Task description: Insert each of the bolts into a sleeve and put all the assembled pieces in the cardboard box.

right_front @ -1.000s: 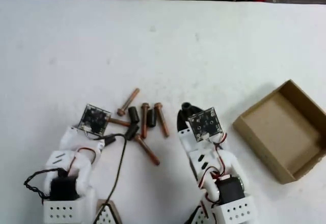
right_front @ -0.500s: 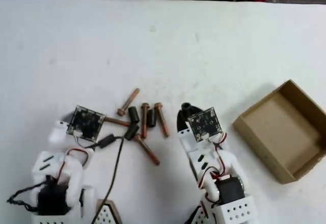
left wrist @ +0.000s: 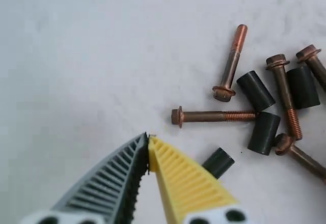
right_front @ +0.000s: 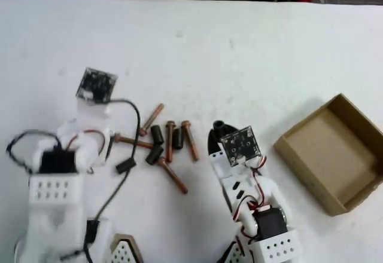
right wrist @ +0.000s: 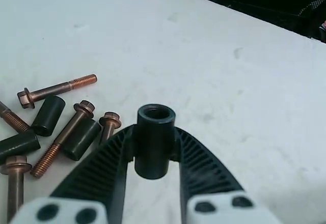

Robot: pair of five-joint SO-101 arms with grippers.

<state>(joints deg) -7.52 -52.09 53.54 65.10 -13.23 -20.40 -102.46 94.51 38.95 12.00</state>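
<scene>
Big picture first: a white table (right_front: 239,54) with the cardboard box (right_front: 335,149) off on the right arm's side, well apart from the parts pile. I can't spot a single finished piece in it, so I'd call this the very start of the first assembly. The right arm (right_front: 251,185) sits between the pile and the box. Its right gripper (right wrist: 154,150) is clamped on a black sleeve (right wrist: 155,119), held upright with the open bore facing up, basically offered as a socket. The left arm (right_front: 57,167) is on the other side of the pile. The left gripper (left wrist: 147,141) is closed tip to tip with nothing in it, hanging over bare table just beside the pile. The pile itself is five copper bolts (left wrist: 230,63) and four loose sleeves (left wrist: 256,90), all lying flat, some touching each other. The nearest bolt (left wrist: 214,116) to the left tips has its head toward the gripper and its threaded end just beside one of the sleeves. My read on the next move: left has to spread its jaws, drop onto that bolt and grab it near the head so the threads stick out free. Then it carries the bolt over and lines it up with the bore the right side is holding. Alignment looks like the fiddly bit, since the bore seems only a little wider than the shank.
</scene>
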